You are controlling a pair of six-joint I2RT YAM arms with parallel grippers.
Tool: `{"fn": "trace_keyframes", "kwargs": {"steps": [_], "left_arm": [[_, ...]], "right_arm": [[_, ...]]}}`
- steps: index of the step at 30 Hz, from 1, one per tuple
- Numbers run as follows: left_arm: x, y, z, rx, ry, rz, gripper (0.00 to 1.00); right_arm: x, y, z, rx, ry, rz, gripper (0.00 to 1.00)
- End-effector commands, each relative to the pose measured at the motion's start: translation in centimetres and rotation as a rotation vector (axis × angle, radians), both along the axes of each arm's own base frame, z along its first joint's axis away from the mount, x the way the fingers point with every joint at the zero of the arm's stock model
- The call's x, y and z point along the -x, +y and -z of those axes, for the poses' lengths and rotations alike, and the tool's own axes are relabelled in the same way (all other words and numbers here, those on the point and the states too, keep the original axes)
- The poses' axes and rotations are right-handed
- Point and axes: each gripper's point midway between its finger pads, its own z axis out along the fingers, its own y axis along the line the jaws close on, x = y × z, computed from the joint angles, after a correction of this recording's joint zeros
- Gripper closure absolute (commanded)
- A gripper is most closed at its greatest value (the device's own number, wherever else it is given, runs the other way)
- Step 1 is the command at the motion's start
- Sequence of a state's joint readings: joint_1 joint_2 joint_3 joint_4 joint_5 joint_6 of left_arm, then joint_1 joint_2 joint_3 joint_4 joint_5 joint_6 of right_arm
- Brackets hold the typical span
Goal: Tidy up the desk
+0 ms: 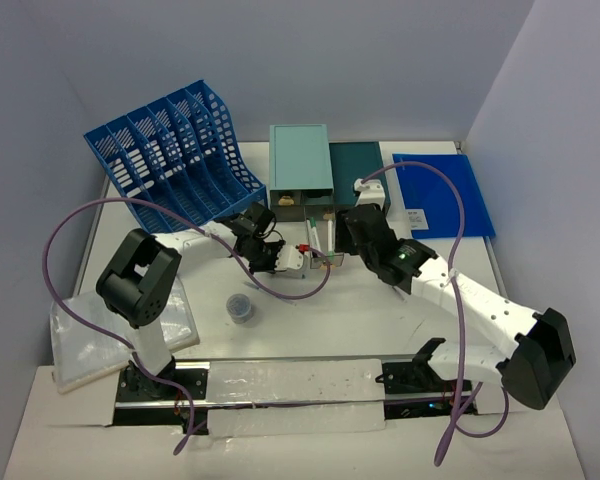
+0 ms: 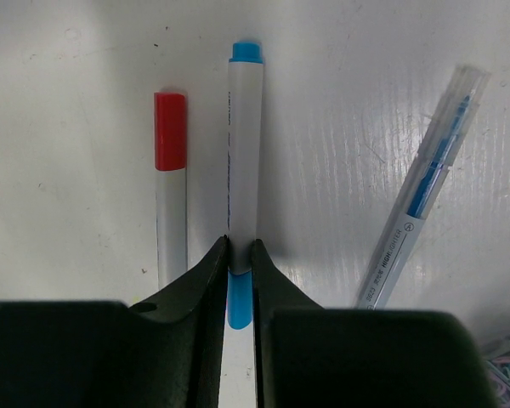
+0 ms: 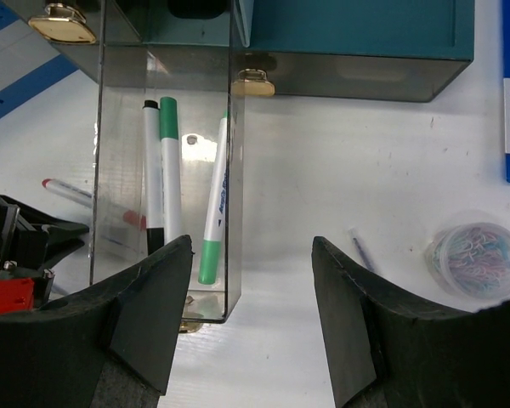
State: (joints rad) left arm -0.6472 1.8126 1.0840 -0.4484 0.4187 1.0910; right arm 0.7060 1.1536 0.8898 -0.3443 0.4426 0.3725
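Note:
On the white desk (image 2: pixel 340 110) lie a blue-capped marker (image 2: pixel 245 153), a red-capped marker (image 2: pixel 171 195) to its left and a clear blue highlighter (image 2: pixel 425 195) to its right. My left gripper (image 2: pixel 240 246) is shut on the near end of the blue-capped marker, both fingers pressing its barrel. It sits left of the pulled-out clear drawer (image 3: pixel 235 170), which holds two green markers (image 3: pixel 170 170) and a black one (image 3: pixel 152 170). My right gripper (image 3: pixel 251 246) is open above the bare desk (image 1: pixel 380 320) beside that drawer's front corner, holding nothing.
Teal drawer boxes (image 1: pixel 302 165) stand at the back, with a blue slotted file rack (image 1: pixel 170 150) to their left and a blue folder (image 1: pixel 445 190) to their right. A small round tub of paper clips (image 1: pixel 241 308) sits near the left arm. A plastic sleeve (image 1: pixel 110 335) lies at the front left.

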Motion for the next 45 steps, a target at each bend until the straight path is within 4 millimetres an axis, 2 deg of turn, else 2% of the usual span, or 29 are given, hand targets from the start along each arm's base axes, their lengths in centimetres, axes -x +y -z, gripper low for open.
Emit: {"fn": "trace_keyframes", "kwargs": {"steps": [1, 4, 9, 16, 24, 30, 34, 39, 42, 45], "left_arm": [[2.4, 1.7, 1.0, -0.066, 0.074, 0.017, 1.0], [2.6, 2.1, 0.7, -0.066, 0.068, -0.016, 1.0], [1.2, 2.6, -0.7, -0.041, -0.024, -0.107, 1.0], [0.0, 3.2, -3.5, 0.036, -0.051, -0.207, 1.0], [-1.7, 4.6, -5.1, 0.071, -0.083, -0.3, 1.0], [-1.7, 5.9, -6.7, 0.094, -0.077, -0.373, 1.0], [-1.9, 6.8, -8.9, 0.135, -0.086, -0.427, 1.0], [-1.7, 7.2, -12.2, 0.198, -0.124, -0.48, 1.0], [-2.0, 6.5, -14.8, 0.274, -0.117, -0.533, 1.0], [-2.1, 4.7, -18.3, 0.395, -0.055, -0.574, 1.0]], "right_arm": [[-0.2, -0.8, -1.3, -0.022, -0.049, 0.034, 0.34], [-0.1, -1.0, -1.2, -0.023, -0.048, 0.039, 0.34], [0.1, -0.9, -1.3, -0.037, -0.046, 0.034, 0.34], [0.3, -0.9, -1.8, -0.057, -0.055, 0.033, 0.34], [0.6, -0.8, -1.9, -0.074, -0.047, 0.029, 0.34], [1.0, 0.6, -2.9, -0.134, -0.048, -0.038, 0.32], [1.0, 1.7, -3.8, -0.168, -0.045, -0.074, 0.28], [0.9, 1.8, -4.6, -0.186, -0.061, -0.07, 0.28], [0.8, 1.7, -5.0, -0.216, -0.078, -0.052, 0.28], [0.8, 1.9, -5.8, -0.274, -0.103, -0.036, 0.28]]}}
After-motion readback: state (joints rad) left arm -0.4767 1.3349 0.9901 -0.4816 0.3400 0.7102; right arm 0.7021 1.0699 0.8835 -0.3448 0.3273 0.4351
